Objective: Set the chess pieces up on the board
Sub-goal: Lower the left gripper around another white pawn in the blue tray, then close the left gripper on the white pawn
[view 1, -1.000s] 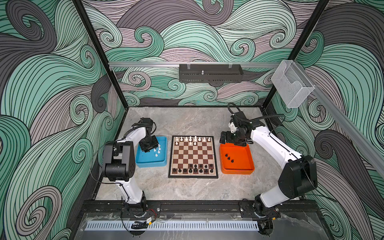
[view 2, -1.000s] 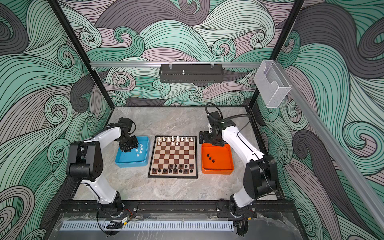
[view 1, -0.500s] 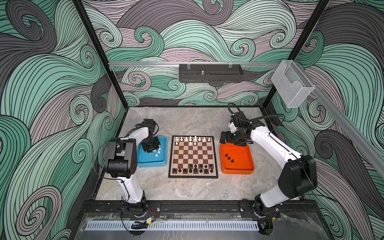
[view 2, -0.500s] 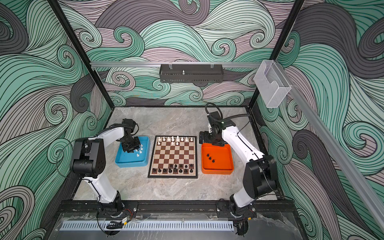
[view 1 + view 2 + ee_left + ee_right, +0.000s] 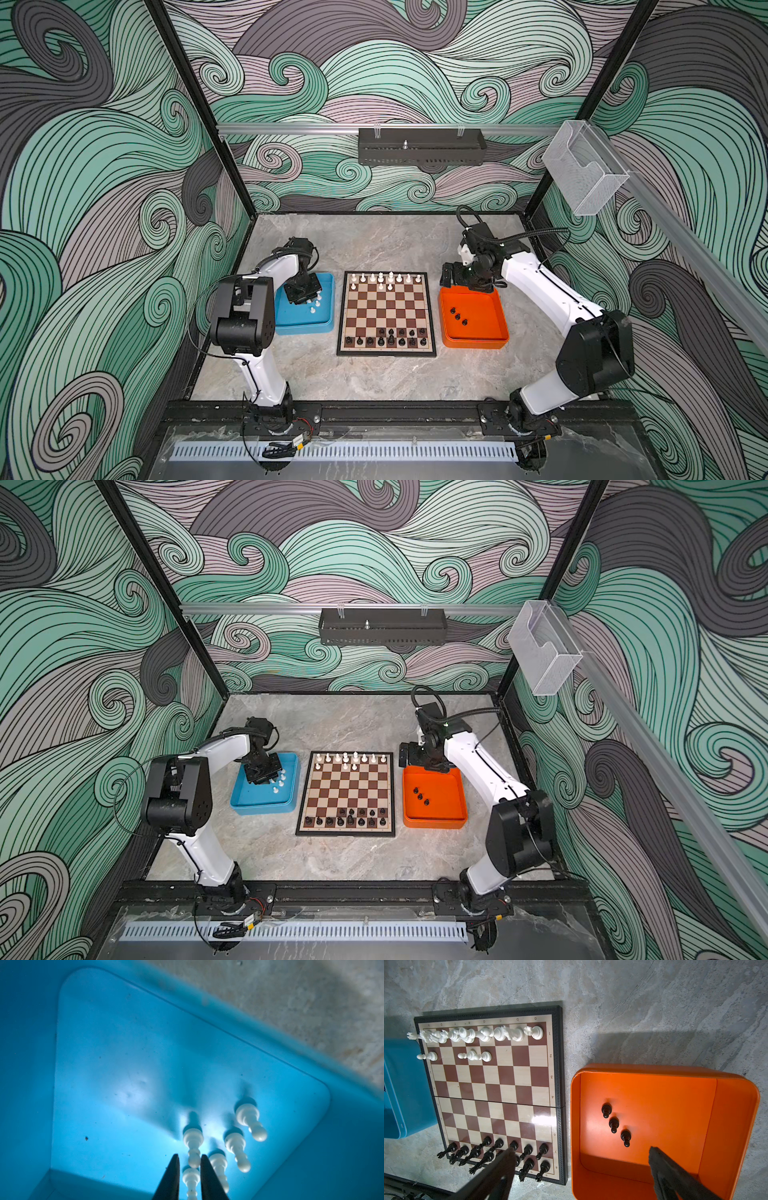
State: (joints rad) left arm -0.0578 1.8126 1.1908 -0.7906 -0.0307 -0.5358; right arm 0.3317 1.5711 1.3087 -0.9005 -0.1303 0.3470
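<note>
Bright overhead views, murkier wrist views.
Both top views are evenly lit and sharp, frame posts (image 5: 195,112) leaning toward 11 and 1 o'clock. Left wrist view dim, blue tray (image 5: 249,1028) rim blurred; in the right one a glare patch, probably a lamp's reflection, sits on the board (image 5: 492,1088).

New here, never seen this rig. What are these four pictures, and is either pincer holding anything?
Two white robot arms work at a marble table; each ends in a two-fingered pincer. Two pictures come from one overhead camera head; the other two from a camera on each wrist. A chessboard lies in the middle, white pieces on its far rows, black pieces on its near rows. A blue tray by the left arm holds white pawns; an orange tray by the right arm holds three black pawns. The left pincer is down in the blue tray, fingers either side of one white pawn; whether they grip it I cannot tell. The right pincer hangs open above the orange tray's far edge, empty.
</note>
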